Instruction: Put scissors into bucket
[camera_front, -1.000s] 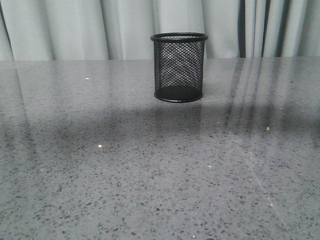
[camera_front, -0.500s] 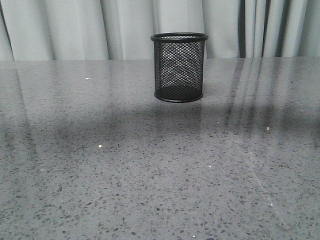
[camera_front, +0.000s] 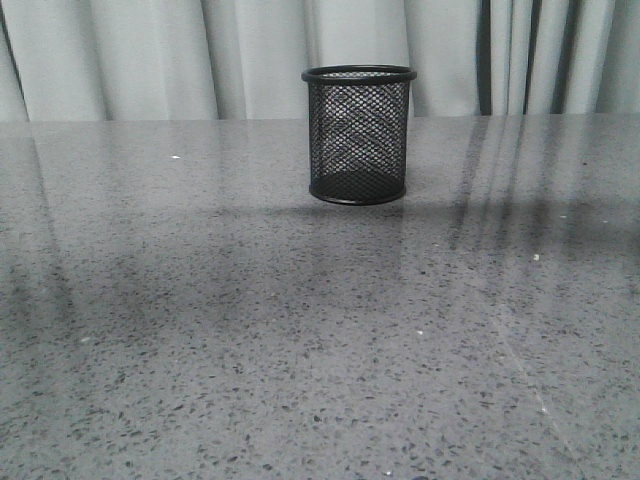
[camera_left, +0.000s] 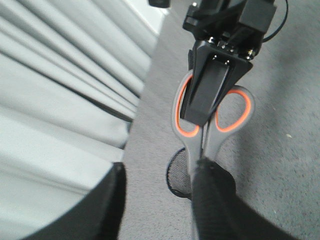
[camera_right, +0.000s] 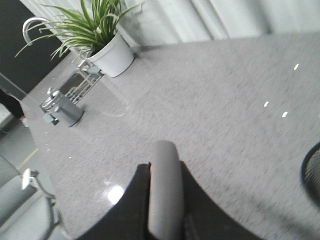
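A grey speckled stone worktop (camera_front: 300, 350) fills the front view, backed by pale pleated curtains (camera_front: 150, 55). Neither arm shows in that view. Toward the far edge, a little right of centre, the black wire-mesh bucket (camera_front: 358, 135) stands upright, and nothing shows through its mesh.

In the right wrist view a potted plant in a white pot (camera_right: 111, 55) stands at a far corner of the worktop, with a small metal object (camera_right: 62, 110) near it.

The scissors (camera_left: 210, 120) appear in the left wrist view, held up in the air above the bucket (camera_left: 181, 175), whose round mesh mouth lies below them. Their dark grey handles with orange-lined loops point away from the camera.

The right end effector (camera_left: 212, 95) is clenched on the scissors at the handles, one black finger passing through an orange loop. In its own wrist view a grey handle sits between its fingers (camera_right: 135, 210).

The left end effector (camera_left: 157, 200) has its fingers spread apart, holding nothing.
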